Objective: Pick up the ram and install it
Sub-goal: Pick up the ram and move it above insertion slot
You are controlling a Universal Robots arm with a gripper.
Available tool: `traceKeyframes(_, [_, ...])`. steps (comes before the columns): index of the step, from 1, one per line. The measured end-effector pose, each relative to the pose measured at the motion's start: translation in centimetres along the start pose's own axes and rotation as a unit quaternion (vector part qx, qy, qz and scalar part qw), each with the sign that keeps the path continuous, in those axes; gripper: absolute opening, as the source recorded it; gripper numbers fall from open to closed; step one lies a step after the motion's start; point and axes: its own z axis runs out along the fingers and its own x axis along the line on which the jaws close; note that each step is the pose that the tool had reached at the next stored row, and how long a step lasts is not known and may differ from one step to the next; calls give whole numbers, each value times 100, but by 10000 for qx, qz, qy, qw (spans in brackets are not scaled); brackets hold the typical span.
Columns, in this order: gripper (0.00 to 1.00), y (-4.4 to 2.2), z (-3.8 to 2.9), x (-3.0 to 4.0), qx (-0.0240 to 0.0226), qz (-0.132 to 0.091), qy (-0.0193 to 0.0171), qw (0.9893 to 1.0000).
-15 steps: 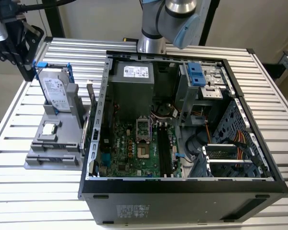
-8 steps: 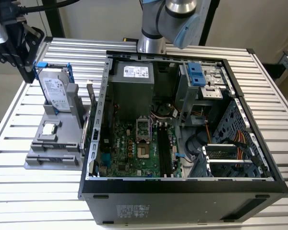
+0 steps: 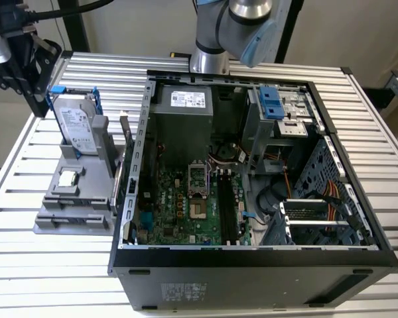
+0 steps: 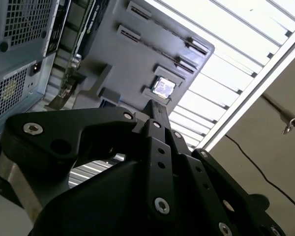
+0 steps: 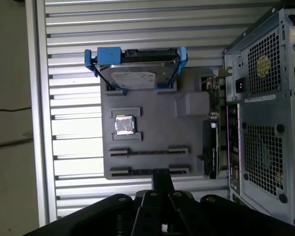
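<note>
- one gripper (image 5: 162, 178) hangs high over the grey holder (image 5: 152, 113) beside the computer case (image 3: 252, 271), touching nothing; in the first wrist view its jaws look pressed together with nothing between them.
- two long slots (image 5: 147, 152) in the holder each hold a thin ram stick, while the hard drive (image 5: 135, 78) and the small chip (image 5: 124, 125) sit in their own pockets, each shaped to keep its part steady.
- the ram (image 3: 223, 205) is still standing on edge in the grey holder; the dark narrow strips on the motherboard (image 3: 179, 205) are the empty ram slots.
</note>
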Motion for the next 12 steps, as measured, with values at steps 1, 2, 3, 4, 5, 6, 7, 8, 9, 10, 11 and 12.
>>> traceKeyframes(1, [0,-4,0,-2,0,0,0,10000])
traceKeyframes(2, [0,-8,0,-4,0,0,0,10000])
traceKeyframes(3, [0,-12,0,-7,0,0,0,10000])
traceKeyframes(4, [0,-18,-1,-11,0,0,0,10000])
traceKeyframes(5, [0,-24,0,-13,-1,0,-1,10000])
traceKeyframes(6, [0,-29,-1,-15,0,0,0,10000])
traceKeyframes(7, [0,-36,-1,-18,0,0,0,10000])
traceKeyframes(8, [0,-41,-2,-22,0,0,0,10000])
traceKeyframes(9, [0,-46,-2,-26,0,0,0,10000])
traceKeyframes(10, [0,-49,-2,-31,0,0,1,10000])
traceKeyframes(11, [0,-54,-3,-35,0,0,2,10000])
traceKeyframes(12, [0,-57,-2,-38,0,0,2,10000])
